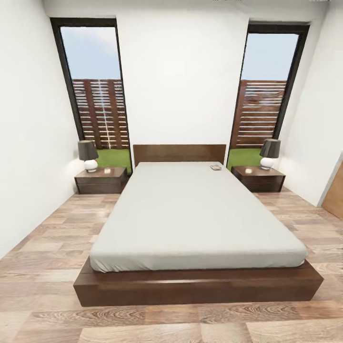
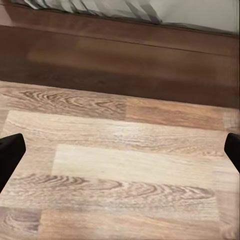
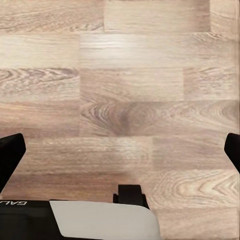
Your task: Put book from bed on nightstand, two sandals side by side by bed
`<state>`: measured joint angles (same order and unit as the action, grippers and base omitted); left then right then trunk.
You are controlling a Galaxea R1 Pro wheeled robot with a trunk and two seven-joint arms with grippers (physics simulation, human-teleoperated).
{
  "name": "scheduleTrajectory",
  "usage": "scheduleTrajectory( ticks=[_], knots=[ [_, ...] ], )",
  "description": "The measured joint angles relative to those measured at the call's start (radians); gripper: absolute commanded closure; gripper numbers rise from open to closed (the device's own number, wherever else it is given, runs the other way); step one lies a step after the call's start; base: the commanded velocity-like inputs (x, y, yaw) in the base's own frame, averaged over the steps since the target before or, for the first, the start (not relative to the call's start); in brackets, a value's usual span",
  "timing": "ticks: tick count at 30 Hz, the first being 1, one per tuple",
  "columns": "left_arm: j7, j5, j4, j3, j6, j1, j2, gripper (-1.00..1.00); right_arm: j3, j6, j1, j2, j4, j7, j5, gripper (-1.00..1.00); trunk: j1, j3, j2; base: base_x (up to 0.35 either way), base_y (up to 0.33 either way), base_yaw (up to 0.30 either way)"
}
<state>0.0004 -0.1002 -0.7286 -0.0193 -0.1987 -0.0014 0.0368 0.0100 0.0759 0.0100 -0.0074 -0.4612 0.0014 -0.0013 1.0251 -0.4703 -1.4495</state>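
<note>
The bed [image 1: 197,281], with a dark wooden frame and pale grey mattress, stands straight ahead in the bedroom. The book [image 1: 216,167] lies flat on the mattress near the headboard, at the right corner. A nightstand [image 1: 101,180] sits left of the headboard and another nightstand [image 1: 258,178] right of it. The sandals are out of view. My left gripper [image 2: 120,150] is open over the plank floor, close to the bed's foot board [image 2: 120,55]. My right gripper [image 3: 120,150] is open over bare floor, nothing between its fingers.
Each nightstand carries a dark-shaded lamp [image 1: 88,155], [image 1: 269,153]; a small object [image 1: 107,170] lies on the left one. Wood floor runs along both sides of the bed. A wooden door [image 1: 336,190] shows at the right wall. Part of my base [image 3: 100,220] sits below the right gripper.
</note>
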Motion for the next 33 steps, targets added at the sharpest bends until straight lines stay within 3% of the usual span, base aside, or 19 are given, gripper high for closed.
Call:
scheduleTrajectory(
  ticks=[33],
  knots=[
    [0.000, 0.001, 0.000, 0.002, 0.000, 0.000, 0.001, -1.00, 0.000, 0.000, 0.000, 0.000, 0.000, 0.000, 0.000, -1.00, 0.000, 0.000, 0.000, 0.000, 0.000, -0.282]
  ],
)
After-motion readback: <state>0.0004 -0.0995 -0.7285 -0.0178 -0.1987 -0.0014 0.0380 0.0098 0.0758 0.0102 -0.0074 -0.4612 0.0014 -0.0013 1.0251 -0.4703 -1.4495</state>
